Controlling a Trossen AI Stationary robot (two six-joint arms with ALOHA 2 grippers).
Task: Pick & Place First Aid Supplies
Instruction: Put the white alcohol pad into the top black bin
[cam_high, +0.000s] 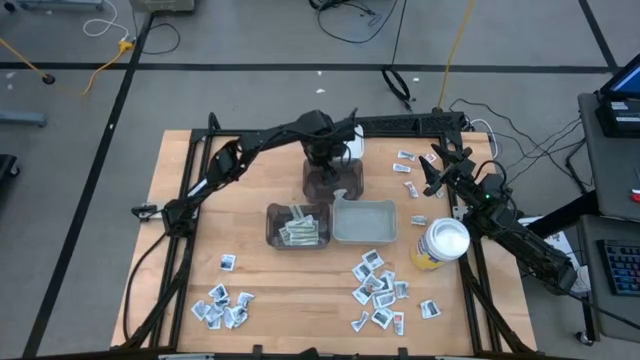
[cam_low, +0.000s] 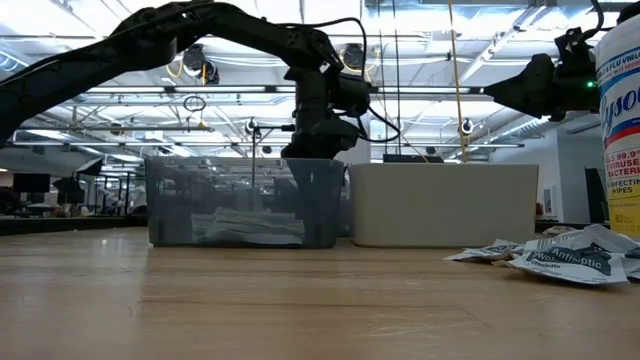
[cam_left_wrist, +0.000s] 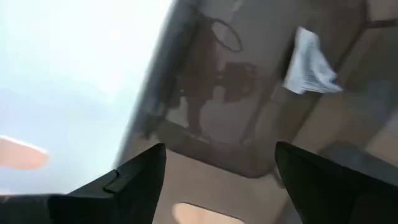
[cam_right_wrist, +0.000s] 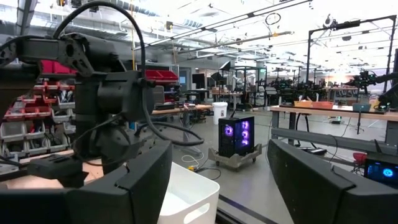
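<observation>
My left gripper (cam_high: 324, 160) hangs open, pointing down over the dark see-through bin (cam_high: 333, 183) at the table's far middle. In the left wrist view one white packet (cam_left_wrist: 308, 65) lies on that bin's floor (cam_left_wrist: 224, 106), below and apart from the fingers. More first aid supplies lie loose on the table in heaps at the near left (cam_high: 224, 306), the near right (cam_high: 378, 289) and the far right (cam_high: 408, 164). My right gripper (cam_high: 433, 172) waits open at the table's right side, raised and holding nothing.
A second dark bin (cam_high: 297, 226) with several packets and a white bin (cam_high: 365, 221) stand side by side at the table's middle. A yellow canister with a white lid (cam_high: 441, 246) stands to the right of them. Bare wood lies along the table's left side.
</observation>
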